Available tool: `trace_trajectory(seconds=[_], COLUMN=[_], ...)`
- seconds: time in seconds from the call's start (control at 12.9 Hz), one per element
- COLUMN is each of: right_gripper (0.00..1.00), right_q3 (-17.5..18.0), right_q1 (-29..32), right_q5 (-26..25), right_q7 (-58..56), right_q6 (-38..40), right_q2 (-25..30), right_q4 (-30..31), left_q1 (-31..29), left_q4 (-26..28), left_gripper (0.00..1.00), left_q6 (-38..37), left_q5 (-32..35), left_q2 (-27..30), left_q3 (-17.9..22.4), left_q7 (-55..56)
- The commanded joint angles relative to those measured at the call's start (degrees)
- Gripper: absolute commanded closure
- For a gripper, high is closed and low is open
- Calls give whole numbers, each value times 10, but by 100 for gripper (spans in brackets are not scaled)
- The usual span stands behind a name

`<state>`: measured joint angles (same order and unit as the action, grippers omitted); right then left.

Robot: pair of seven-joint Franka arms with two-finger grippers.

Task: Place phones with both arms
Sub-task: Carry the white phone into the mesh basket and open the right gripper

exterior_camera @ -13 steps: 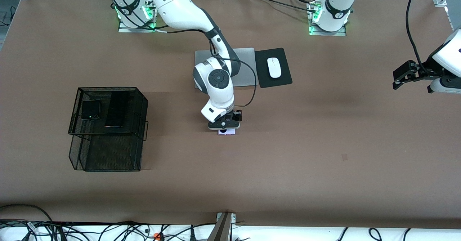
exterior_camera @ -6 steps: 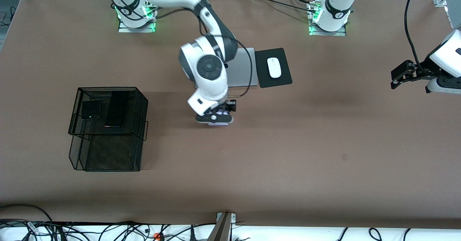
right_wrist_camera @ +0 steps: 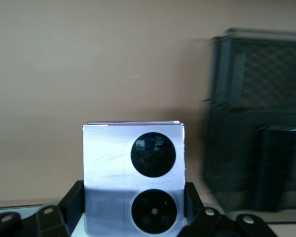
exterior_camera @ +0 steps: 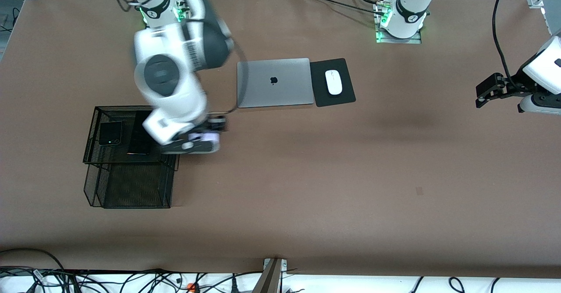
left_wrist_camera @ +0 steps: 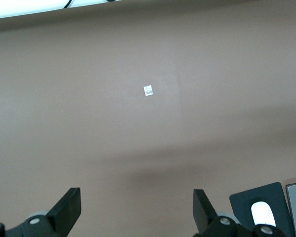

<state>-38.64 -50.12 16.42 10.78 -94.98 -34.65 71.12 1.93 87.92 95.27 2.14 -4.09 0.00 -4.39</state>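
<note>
Swinging away from mid-table, where it stood a second ago, your right arm has carried the lilac-white flip phone toward its own end of the table, uncovering the grey laptop it had screened. From the front camera you see the right gripper blurred in the air at the edge of the black mesh basket, pinching the lilac phone. On the basket's upper tier lie the small black flip phone and, beside it, the long black slab phone, partly hidden by the arm. A white mouse sits on a black pad just beside the laptop. Your left arm waits over its end of the table, as before, with the left gripper in the air. Your left wrist camera shows the left gripper with fingers spread wide over bare brown table, and a corner of the mouse pad at the picture's edge. Your right wrist camera shows the right gripper clamped on the lilac phone, its two black circles facing the lens, with the mesh basket near.
</note>
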Motion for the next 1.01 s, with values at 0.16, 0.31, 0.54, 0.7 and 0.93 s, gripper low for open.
trace_trajectory(seconds=[0.16, 0.31, 0.54, 0.7, 0.93], right_gripper=[100, 100, 100, 100, 100], right_q3=[0, 1, 16, 19, 20], right_q1=[151, 194, 229, 238, 239], right_q5=[31, 36, 65, 90, 119], right_q7=[-174, -221, -232, -231, -229], right_q6=[-11, -60, -118, -142, -158], right_q2=[-8, -35, -82, -114, -152], right_q4=[2, 2, 3, 3, 6], left_q1=[4, 4, 4, 4, 8], left_q4=[-15, -18, -19, -20, -31], left_gripper=[0, 0, 0, 0, 0], left_q6=[-44, -44, -44, -44, -44], left_q5=[-13, -8, -7, -8, -11], left_q2=[0, 0, 0, -1, -6], left_q3=[-5, -6, -6, -6, -7], left_q7=[15, 15, 15, 15, 14])
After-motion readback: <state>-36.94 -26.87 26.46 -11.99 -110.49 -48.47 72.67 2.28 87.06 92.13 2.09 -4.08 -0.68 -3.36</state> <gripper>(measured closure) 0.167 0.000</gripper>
